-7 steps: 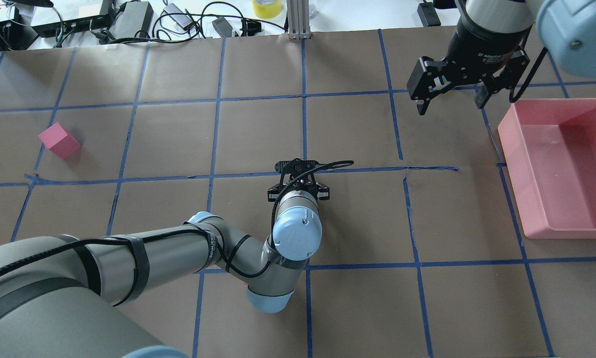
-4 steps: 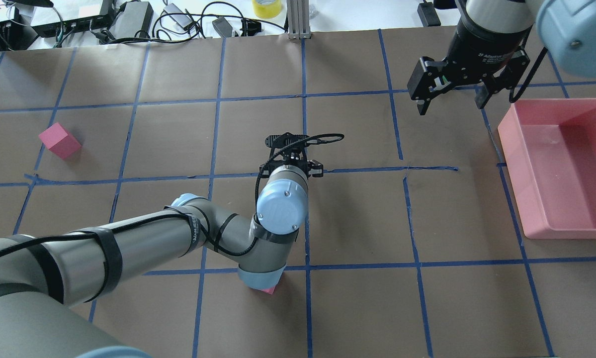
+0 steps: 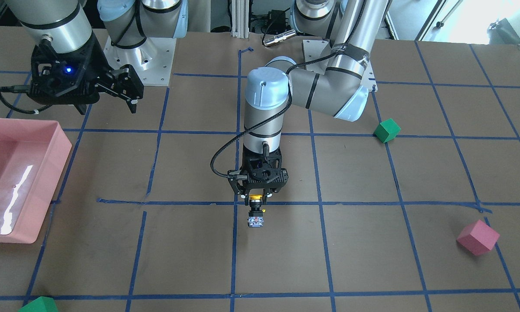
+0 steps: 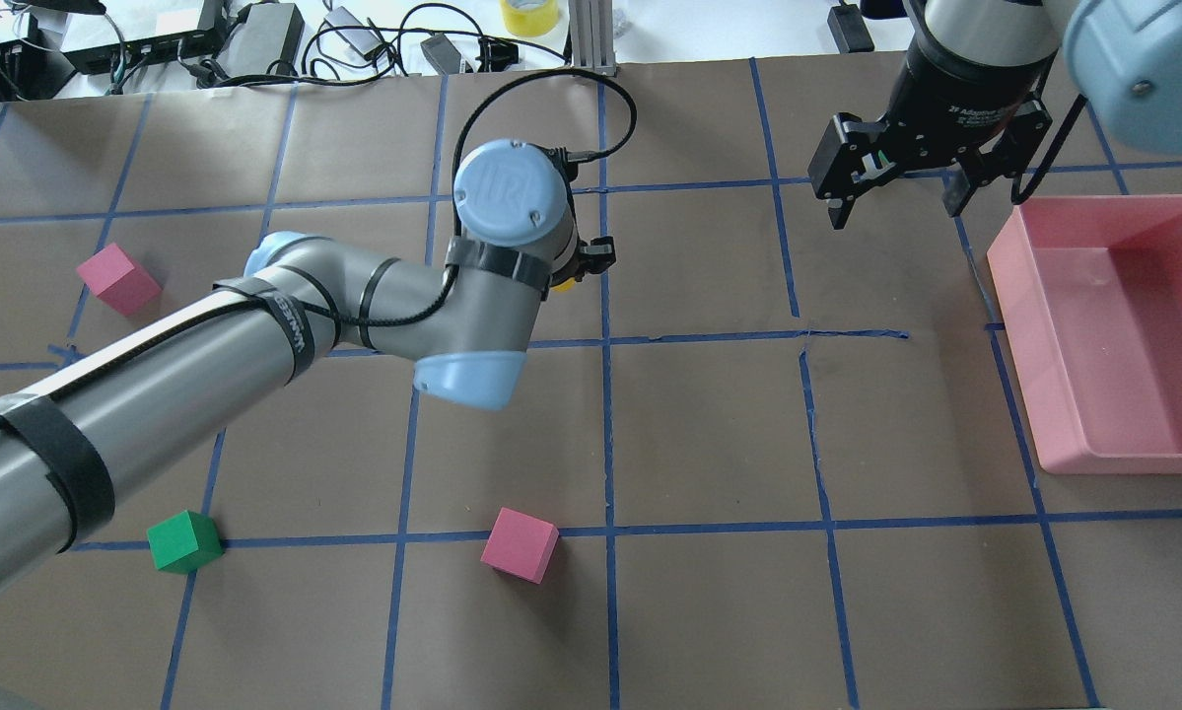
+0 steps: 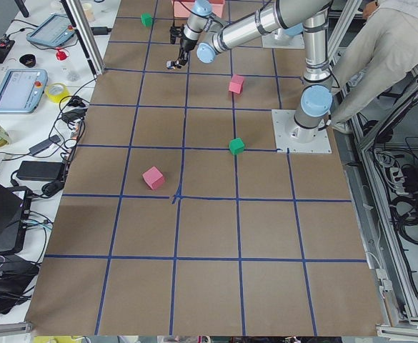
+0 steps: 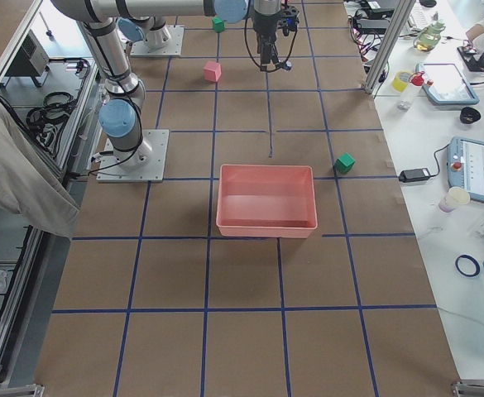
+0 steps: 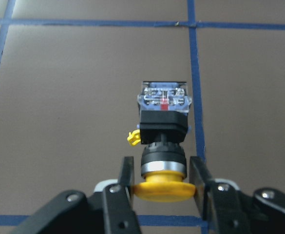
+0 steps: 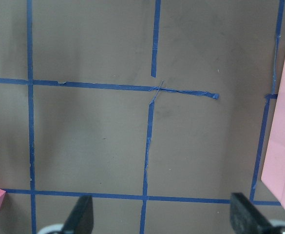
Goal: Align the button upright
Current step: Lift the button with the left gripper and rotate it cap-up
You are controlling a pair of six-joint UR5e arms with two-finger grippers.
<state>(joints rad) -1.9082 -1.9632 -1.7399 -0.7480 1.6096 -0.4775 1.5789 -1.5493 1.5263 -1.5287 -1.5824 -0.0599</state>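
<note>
- One table (image 4: 709, 434), papered brown and gridded with blue tape; beyond its far edge is a bench (image 4: 699, 30) with a yellow tape roll (image 4: 528, 15). A pink tray (image 4: 1024, 355) sits at the robot's right.
- The wrist view shows the button (image 7: 162, 122) whole: yellow cap nearest, black body, clear base beyond. Overhead, the left wrist hides all but a yellow sliver.
- Left pincer (image 3: 255, 199): narrowly parted, its fingers (image 7: 126, 178) clamp the cap's rim. The button hangs cap up near the table's centre, beside a blue line. It does not touch the table.
- Right pincer (image 4: 894, 212): spread wide, empty, raised near the tray.
</note>
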